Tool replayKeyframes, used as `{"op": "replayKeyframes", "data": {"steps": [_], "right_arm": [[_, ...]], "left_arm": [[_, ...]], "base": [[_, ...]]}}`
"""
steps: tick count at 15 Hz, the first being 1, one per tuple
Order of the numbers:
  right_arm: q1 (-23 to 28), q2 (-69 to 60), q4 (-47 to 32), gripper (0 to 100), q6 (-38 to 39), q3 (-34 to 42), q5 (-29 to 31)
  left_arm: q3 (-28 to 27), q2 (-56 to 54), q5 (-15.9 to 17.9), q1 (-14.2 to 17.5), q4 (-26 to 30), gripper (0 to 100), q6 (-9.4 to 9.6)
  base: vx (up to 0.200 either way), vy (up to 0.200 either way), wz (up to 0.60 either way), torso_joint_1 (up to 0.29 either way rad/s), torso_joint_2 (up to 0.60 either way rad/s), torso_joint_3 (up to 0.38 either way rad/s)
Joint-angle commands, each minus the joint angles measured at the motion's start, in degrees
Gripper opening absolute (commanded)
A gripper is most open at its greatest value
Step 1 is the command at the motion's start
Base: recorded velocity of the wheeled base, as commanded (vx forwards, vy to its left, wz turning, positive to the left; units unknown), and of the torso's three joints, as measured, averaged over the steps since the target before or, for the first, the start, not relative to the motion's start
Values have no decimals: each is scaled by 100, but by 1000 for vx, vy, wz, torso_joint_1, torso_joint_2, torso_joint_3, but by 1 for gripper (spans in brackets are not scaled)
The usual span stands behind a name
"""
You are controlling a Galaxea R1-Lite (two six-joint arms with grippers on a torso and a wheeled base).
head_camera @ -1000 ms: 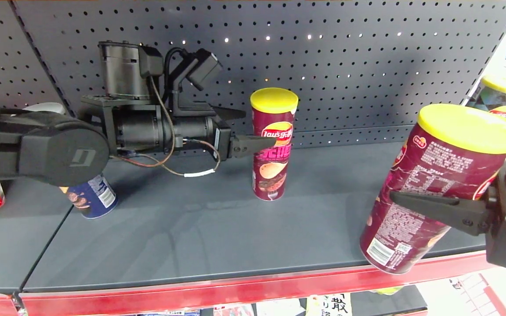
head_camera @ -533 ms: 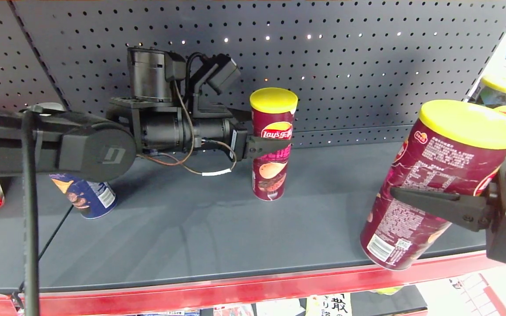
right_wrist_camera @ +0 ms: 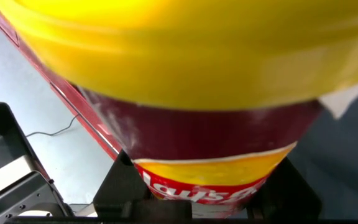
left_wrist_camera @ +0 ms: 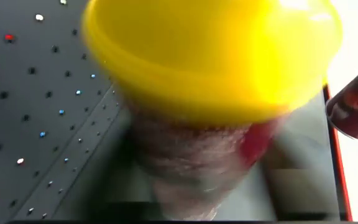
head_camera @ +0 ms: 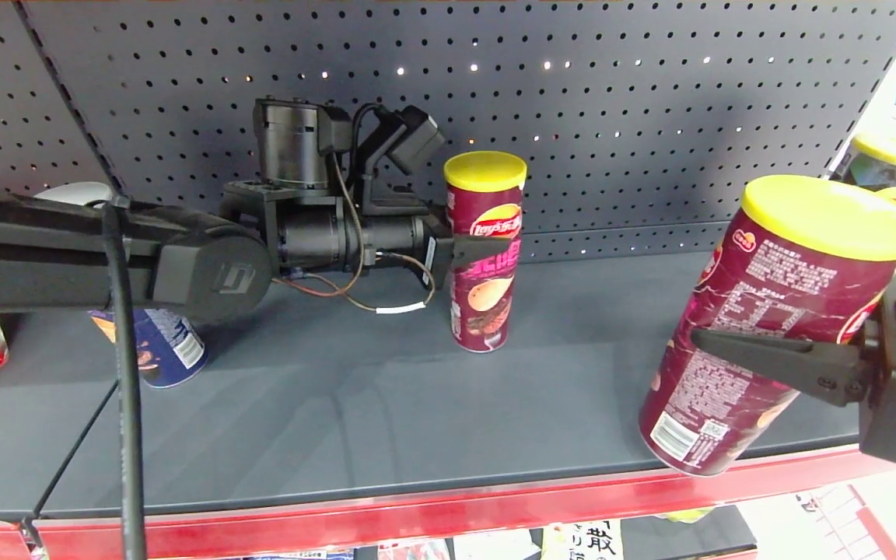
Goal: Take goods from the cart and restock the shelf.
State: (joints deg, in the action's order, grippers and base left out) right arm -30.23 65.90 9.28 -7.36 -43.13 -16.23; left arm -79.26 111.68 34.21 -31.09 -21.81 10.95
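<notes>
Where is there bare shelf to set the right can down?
Widest bare patch: shelf front between the middle can and the red lip, running to the held right can. Also bare behind, right of the middle can. Crowded left by the blue can.

Left hand [head_camera: 487, 233] outstretched, right hand [head_camera: 736, 327] clenched

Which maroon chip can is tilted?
The can in the right gripper, front right: it leans. The other can, at the left gripper, stands upright on the shelf.
</notes>
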Motion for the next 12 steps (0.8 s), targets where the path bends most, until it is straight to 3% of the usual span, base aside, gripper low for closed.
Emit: {"op": "replayKeyframes", "data": {"steps": [1, 4, 8, 12], "right_arm": [[0, 10, 4, 0, -2, 6, -3], [0, 28, 4, 0, -2, 6, -12], [0, 81, 13, 0, -2, -90, -30], [0, 186, 22, 0, -2, -205, -30]], "left_arm": [[16, 38, 86, -3, -34, 0, 13], [95, -23, 288, -55, -139, 0, 13], [482, -445, 1000, -64, -131, 0, 13], [1027, -762, 1185, -275, -131, 0, 285]], "base": [[0, 0, 0, 0, 0, 0], [0, 0, 0, 0, 0, 0], [0, 0, 0, 0, 0, 0], [0, 0, 0, 0, 0, 0]]}}
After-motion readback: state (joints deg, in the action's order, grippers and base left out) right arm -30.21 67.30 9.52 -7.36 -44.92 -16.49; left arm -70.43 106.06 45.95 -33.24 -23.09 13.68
